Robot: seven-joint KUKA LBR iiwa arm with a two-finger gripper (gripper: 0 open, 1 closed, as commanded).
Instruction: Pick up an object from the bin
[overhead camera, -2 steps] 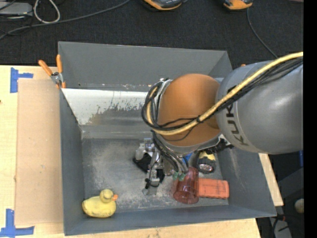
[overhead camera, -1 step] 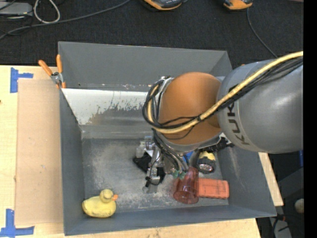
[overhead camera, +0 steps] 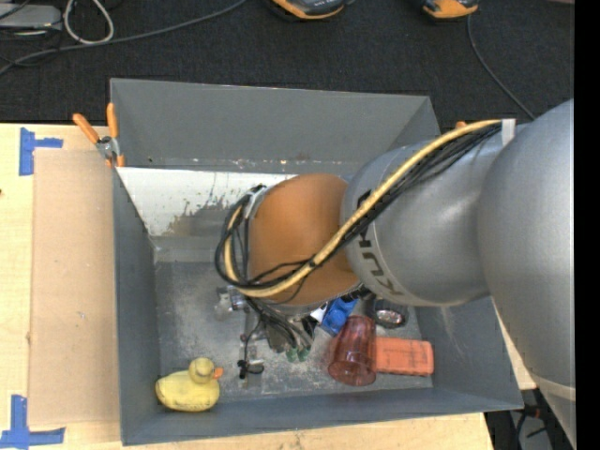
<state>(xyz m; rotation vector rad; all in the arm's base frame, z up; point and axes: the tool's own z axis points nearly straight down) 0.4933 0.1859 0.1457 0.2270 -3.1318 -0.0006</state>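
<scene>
Arm (overhead camera: pixel 450 223): thick grey limb entering from 3 o'clock, closest to the lens, hiding much of the bin's right half.
Wrist cover (overhead camera: pixel 295 223): orange dome over the bin's middle, black and yellow cables (overhead camera: pixel 230 247) looped round it so they follow the wrist instead of dragging in the bin.
Claw (overhead camera: pixel 247 367): hangs below the dome, low over the bin floor toward 6 o'clock; whether it is spread or pressed together I cannot tell, and no object can be made out in it.
Duck (overhead camera: pixel 190 385): yellow rubber toy, alone on the floor at 7 o'clock, just beside the claw on its 8 o'clock side; probably the easiest pick, standing clear of everything else.
Cup (overhead camera: pixel 352 352): clear red, tipped over at 5 o'clock, to the claw's 3 o'clock.
Block (overhead camera: pixel 405 356): flat orange-red piece touching the cup's right side.
Blue piece (overhead camera: pixel 337 315): partly under the dome, above the cup.
Bin (overhead camera: pixel 272 125): grey sloped walls that funnel loose objects down to the floor.
</scene>
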